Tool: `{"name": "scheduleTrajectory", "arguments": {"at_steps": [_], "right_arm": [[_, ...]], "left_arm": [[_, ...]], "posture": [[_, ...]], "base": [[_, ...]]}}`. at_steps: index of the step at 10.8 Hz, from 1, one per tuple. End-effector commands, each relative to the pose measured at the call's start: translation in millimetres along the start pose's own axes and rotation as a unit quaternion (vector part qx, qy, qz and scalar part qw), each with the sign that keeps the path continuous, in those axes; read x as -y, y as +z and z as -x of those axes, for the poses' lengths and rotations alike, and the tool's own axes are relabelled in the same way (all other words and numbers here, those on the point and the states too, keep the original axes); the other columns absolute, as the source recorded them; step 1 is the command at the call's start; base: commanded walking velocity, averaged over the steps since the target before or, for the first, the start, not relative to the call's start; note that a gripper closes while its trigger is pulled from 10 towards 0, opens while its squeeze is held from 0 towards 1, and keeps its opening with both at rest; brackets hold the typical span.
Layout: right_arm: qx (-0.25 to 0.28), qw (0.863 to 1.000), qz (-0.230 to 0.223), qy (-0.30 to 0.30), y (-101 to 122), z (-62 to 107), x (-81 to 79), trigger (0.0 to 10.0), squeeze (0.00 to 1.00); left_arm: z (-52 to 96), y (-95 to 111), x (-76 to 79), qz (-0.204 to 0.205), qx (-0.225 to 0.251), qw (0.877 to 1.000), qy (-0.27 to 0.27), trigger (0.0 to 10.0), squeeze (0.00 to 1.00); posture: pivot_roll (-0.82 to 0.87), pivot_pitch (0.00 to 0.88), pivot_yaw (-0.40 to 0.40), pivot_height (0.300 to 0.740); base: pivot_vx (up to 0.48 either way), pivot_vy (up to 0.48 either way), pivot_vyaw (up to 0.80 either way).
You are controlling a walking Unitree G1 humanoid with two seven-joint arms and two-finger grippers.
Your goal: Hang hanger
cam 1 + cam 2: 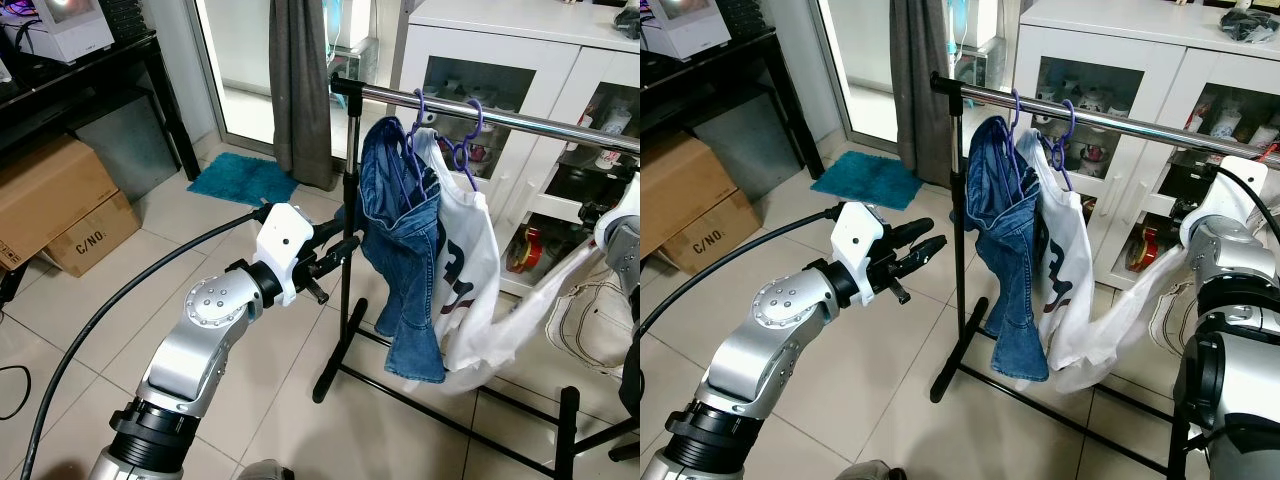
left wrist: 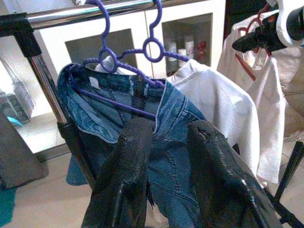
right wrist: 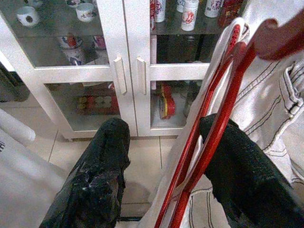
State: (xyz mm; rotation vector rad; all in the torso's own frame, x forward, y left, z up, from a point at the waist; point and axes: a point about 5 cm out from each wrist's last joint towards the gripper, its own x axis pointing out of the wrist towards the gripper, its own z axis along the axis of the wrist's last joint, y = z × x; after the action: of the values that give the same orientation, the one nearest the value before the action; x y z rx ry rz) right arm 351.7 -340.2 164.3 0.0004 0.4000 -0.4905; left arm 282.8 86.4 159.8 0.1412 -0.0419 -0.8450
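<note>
A chrome rail [image 1: 520, 118] on a black rack carries two purple hangers [image 1: 465, 140], one with blue jeans [image 1: 400, 230], the other with a white T-shirt [image 1: 470, 280]. My left gripper [image 1: 933, 233] is open and holds nothing; it points at the jeans [image 2: 171, 123] from just short of the rack's upright post. My right gripper [image 3: 164, 126] is at the far right, below the rail, with its fingers apart. A red hanger [image 3: 222, 102] carrying a white stitched garment [image 1: 590, 320] runs between them and lies against one finger.
A white glass-door cabinet [image 1: 520, 50] stands close behind the rack. The rack's black foot bars [image 1: 340, 370] spread over the tiled floor. Cardboard boxes [image 1: 60, 200], a black desk [image 1: 80, 70], a teal mat [image 1: 245, 178] and a grey curtain [image 1: 300, 80] lie left.
</note>
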Motion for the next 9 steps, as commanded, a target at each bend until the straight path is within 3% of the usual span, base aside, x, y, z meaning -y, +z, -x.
{"name": "scheduleTrajectory", "arguments": {"at_steps": [1,3,4,8,9], "right_arm": [[-0.009,1.000,0.000,-0.004,0.8,0.9,5.3,10.0,0.00],[-0.007,1.000,-0.001,-0.002,-2.5,5.3,13.5,10.0,0.00],[0.001,1.000,-0.009,0.000,-2.4,11.6,19.3,10.0,1.00],[0.017,0.999,-0.041,0.000,4.5,31.4,30.1,10.0,1.00],[0.015,0.998,-0.054,0.003,7.0,36.7,30.9,10.0,0.78]], "left_arm": [[0.5,0.2,-2.5,-0.010,-0.005,1.000,0.004,10.0,0.00],[1.7,-0.5,-2.0,-0.007,-0.004,1.000,0.009,10.0,0.00],[-0.5,-2.0,-0.2,-0.004,-0.004,1.000,0.009,10.0,0.00],[-5.0,-3.1,3.9,0.002,-0.002,1.000,0.003,10.0,0.00],[-4.7,-3.6,3.6,0.003,-0.002,1.000,0.005,10.0,0.00]], "posture": [[0.12,0.000,0.050,0.740],[0.11,0.000,0.046,0.740],[0.10,0.000,0.052,0.740],[0.07,0.000,0.064,0.740],[0.07,0.000,0.064,0.740]], "base": [[0.000,0.000,0.00],[0.000,0.000,0.00],[0.000,0.000,0.00],[0.000,0.000,0.00],[0.000,0.000,0.00]]}}
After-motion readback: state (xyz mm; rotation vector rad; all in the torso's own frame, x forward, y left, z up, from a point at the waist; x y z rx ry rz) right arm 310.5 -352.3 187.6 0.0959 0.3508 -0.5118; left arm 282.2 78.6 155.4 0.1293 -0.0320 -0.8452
